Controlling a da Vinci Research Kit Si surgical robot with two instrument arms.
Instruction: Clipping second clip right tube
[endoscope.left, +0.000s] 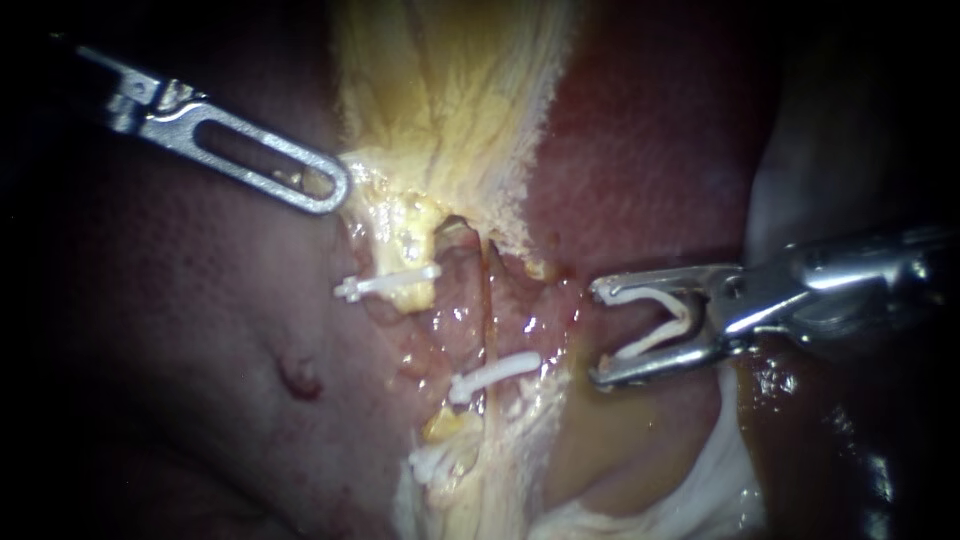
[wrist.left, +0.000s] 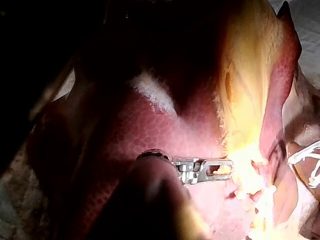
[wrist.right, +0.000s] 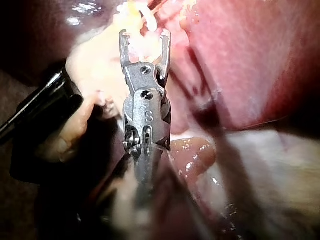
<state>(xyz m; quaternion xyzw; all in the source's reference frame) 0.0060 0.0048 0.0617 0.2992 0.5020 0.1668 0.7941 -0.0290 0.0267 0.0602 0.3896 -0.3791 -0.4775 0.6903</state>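
Left instrument (wrist.left: 225, 168): slotted metal tip lying over the mottled red liver (wrist.left: 150, 132). Just ahead of the tip is brightly lit yellow tissue (wrist.left: 250, 100). Farther ahead, beyond that tissue, is a white clip (wrist.left: 306, 156). A pale patch (wrist.left: 155, 95) marks the liver beside the instrument.

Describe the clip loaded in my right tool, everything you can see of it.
The clip is white and plastic-looking, an open V: two thin curved legs meet at a hinge deep in the right tool and spread towards its tips. Each leg lies along a jaw's inner face, so the jaws hold it from both sides. Its mouth faces the nearest shut clip, apart from it. No tube shows between its legs.
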